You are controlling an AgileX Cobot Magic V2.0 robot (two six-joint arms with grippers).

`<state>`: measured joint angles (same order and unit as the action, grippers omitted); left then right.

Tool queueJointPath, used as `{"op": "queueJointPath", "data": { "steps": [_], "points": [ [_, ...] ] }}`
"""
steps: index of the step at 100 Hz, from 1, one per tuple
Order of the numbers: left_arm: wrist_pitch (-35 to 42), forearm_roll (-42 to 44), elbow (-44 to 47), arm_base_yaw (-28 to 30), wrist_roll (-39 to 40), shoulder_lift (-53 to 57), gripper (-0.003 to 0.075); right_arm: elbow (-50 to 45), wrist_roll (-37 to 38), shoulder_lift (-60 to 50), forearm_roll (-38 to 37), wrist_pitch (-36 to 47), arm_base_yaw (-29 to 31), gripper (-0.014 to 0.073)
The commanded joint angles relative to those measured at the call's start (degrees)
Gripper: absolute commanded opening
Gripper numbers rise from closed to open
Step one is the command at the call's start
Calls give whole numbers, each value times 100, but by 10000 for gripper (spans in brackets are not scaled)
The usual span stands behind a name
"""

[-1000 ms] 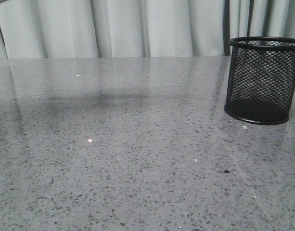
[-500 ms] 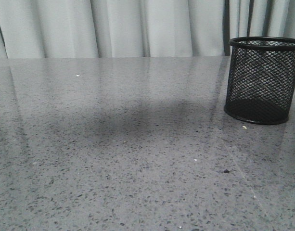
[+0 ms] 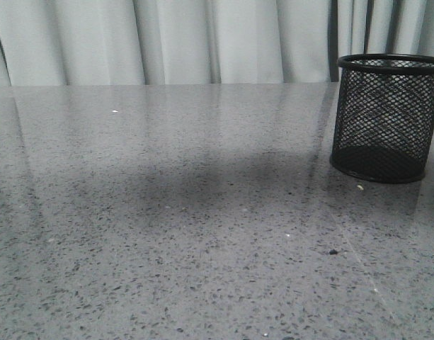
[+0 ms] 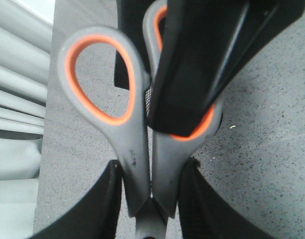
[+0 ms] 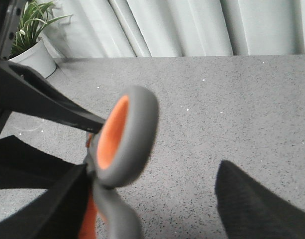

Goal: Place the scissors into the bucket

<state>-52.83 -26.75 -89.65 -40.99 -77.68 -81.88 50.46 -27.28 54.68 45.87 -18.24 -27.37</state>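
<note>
Two black fingers of the left gripper (image 4: 151, 206) pinch the scissors (image 4: 135, 164) by the grey shanks just below the orange-lined handle loops, closed tight on them, with the loops standing clear of the grip and the blades out of sight. A dark bar that I take for a finger of the right gripper (image 5: 150, 194) crosses the second loop in the left wrist view. In its own wrist view that gripper's two fingers sit well apart, one close beside the handle seen edge-on, the other off to the far side with bare table between them, so it looks spread wide and clamped on nothing. Behind the loops a patch of black mesh shows, which puts the bucket (image 3: 386, 120) in line beyond the scissors, though how near I cannot tell. In the front view neither arm appears; the bucket stands upright and empty at the far right of the speckled grey table (image 3: 202, 283). What has changed is the shadow (image 3: 202, 184): at first it lay faint at left centre, then it became broader, darker and spread rightward almost to the bucket's base, and it looks about the same now. I judge the left gripper is holding the scissors nearly still while the right one closes in to take them over, with the drop not yet made.
</note>
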Motion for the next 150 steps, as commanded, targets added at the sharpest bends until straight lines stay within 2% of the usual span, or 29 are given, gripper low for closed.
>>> {"op": "queueJointPath", "data": {
  "steps": [1,20,47,61,66,72,82,97,106,118,150],
  "points": [
    [319,-459,-198,-56,27,227,-1,186,-76,49,50,392,11,356],
    [353,-469,-198,-56,27,227,-1,186,-76,110,206,375,11,-77],
    [508,-451,-198,-56,27,406,6,323,-76,90,215,408,11,-74],
    [915,-302,-198,-23,192,857,118,658,-76,90,-217,336,150,-74],
    [1029,-178,-198,-23,530,1064,171,799,-76,90,-406,167,261,-74],
    [1026,129,-198,-23,1391,1342,195,1008,-76,90,-624,-149,475,-74],
    [645,800,-198,-23,2833,1738,164,1389,-76,90,-990,-921,906,-73],
    [-157,1838,-10,-23,4438,2272,-22,2046,-76,117,-1476,-2357,1633,-73],
    [-168,2262,316,-23,5301,2616,-20,2408,-76,223,-1702,-3221,2022,-73],
    [148,2244,990,-23,5621,3251,-20,2656,-76,445,-1879,-3966,2302,-73],
    [1995,1374,3319,-23,5621,4911,-20,2656,303,1087,-2953,-4183,2302,-73]
  ]
}}
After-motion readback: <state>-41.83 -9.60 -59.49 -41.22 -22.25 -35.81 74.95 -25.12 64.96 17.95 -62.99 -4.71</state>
